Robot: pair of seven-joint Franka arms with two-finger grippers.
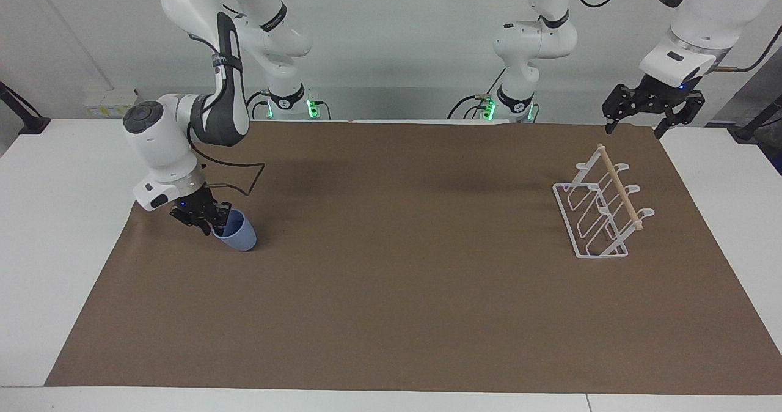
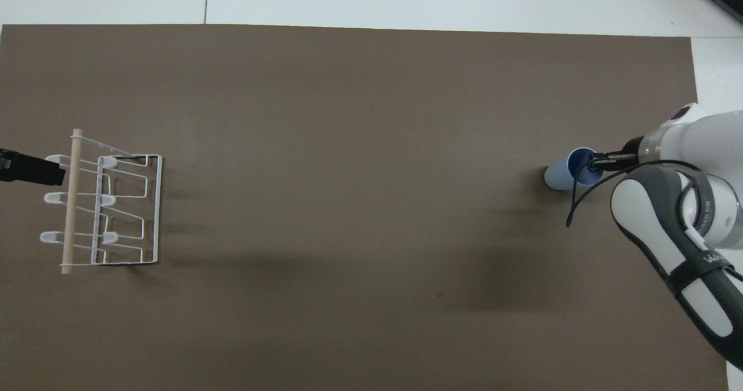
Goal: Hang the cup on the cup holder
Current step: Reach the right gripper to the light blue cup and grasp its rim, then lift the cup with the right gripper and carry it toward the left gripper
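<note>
The light-blue cup point(image 1: 239, 236) point(image 2: 557, 176) stands tilted on the brown mat toward the right arm's end of the table. My right gripper point(image 1: 215, 221) point(image 2: 592, 162) reaches down at a slant and is closing on the cup's rim, one finger inside the mouth and one outside. The cup holder point(image 1: 602, 207) point(image 2: 104, 205), a white wire rack with a wooden dowel on top, stands on the mat toward the left arm's end, with nothing on its prongs. My left gripper point(image 1: 632, 132) point(image 2: 32, 169) waits open in the air beside the rack's dowel.
The brown mat point(image 1: 397, 277) covers most of the white table point(image 1: 55, 216). A black cable point(image 1: 244, 176) loops from the right arm's wrist above the mat close to the cup.
</note>
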